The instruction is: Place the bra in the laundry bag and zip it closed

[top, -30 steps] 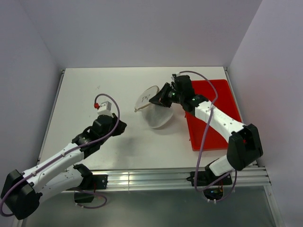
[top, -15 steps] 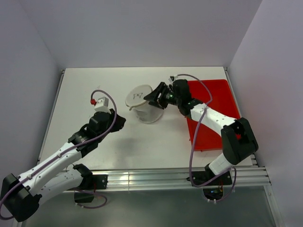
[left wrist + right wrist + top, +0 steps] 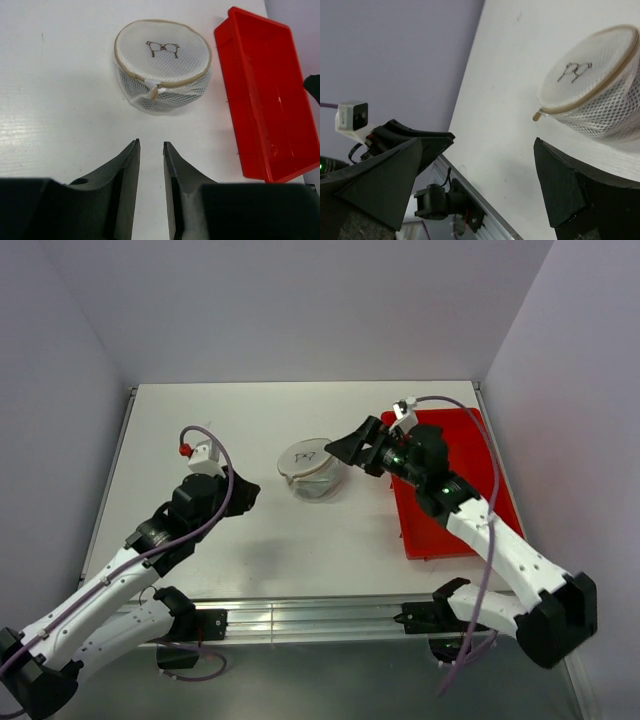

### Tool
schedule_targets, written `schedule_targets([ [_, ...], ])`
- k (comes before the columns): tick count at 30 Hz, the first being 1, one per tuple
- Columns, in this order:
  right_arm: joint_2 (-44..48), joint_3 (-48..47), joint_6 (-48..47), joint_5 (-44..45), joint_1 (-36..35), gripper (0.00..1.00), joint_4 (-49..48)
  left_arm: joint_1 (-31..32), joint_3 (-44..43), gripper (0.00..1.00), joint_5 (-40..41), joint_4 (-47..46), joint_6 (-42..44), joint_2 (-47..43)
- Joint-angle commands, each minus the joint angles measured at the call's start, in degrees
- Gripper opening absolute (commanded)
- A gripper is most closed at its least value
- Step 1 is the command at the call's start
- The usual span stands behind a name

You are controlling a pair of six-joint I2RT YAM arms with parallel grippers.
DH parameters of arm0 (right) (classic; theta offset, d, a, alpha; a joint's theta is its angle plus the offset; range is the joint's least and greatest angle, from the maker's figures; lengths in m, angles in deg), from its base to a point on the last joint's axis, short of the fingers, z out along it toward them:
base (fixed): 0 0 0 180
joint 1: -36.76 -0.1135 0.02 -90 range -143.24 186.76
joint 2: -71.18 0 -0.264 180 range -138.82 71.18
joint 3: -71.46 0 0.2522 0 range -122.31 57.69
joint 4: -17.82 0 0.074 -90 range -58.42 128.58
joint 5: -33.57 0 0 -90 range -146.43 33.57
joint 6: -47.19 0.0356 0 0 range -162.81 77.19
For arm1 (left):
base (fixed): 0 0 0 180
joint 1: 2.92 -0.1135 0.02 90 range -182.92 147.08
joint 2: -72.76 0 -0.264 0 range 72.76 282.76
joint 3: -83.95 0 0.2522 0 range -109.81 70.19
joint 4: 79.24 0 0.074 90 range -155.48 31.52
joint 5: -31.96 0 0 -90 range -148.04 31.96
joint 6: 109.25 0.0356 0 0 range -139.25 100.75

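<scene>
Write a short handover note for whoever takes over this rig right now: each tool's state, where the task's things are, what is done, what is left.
Left tool: narrowly open, empty, aimed at the bag from the near side.
Right tool: wide open, empty, clear of the bag.
Round white mesh laundry bag: upright on the table, beside the red plastic tray; zip looks shut on the visible side.
Bra: likely inside the bag; nothing dark shows through the mesh.
Done: bra looks bagged and zipped in.
Left: only draw the arms back.
</scene>
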Motion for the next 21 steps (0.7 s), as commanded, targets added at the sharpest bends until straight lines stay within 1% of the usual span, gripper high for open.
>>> schedule_targets([
  [1, 7.8, -1.2, -6.3, 6.4, -0.2, 1.00, 6.0, -0.2, -4.2, 0.32, -1.1, 2.3, 3.5, -1.9],
  [2, 9.3, -1.0, -7.0, 7.7, -0.2, 1.00, 8.7, -0.2, -4.3, 0.32, -1.4, 2.7, 3.9, -2.8],
  [5, 14.7, 1.3, -9.4, 11.3, -0.2, 1.00, 12.4, -0.2, -4.2, 0.34, -2.3, 3.3, 4.3, -5.2],
  [6, 18.1, 2.2, -9.9, 12.2, -0.2, 1.00, 13.1, -0.2, -4.3, 0.34, -2.8, 3.9, 4.3, -5.6],
  [8, 22.1, 5.6, -10.8, 14.9, -0.2, 1.00, 13.5, -0.2, -4.7, 0.35, -3.2, 4.4, 4.2, -6.4],
  [9, 25.9, 6.6, -11.0, 15.9, -0.2, 1.00, 13.9, -0.2, -4.9, 0.35, -3.7, 4.8, 4.2, -6.7],
  [10, 27.7, 8.2, -11.1, 17.0, -0.2, 1.00, 14.3, -0.2, -5.0, 0.38, -3.8, 5.1, 4.2, -6.8],
  [12, 31.8, 9.3, -11.4, 18.7, -0.2, 1.00, 15.8, -0.2, -5.1, 0.38, -3.8, 5.6, 3.9, -7.2],
  [15, 35.3, 10.9, -11.5, 22.1, -0.2, 1.00, 17.7, -0.2, -4.9, 0.39, -3.8, 5.7, 3.5, -7.8],
  [21, 37.2, 11.9, -12.0, 23.7, -0.2, 1.00, 20.0, -0.2, -5.0, 0.38, -3.7, 6.0, 3.2, -7.9],
])
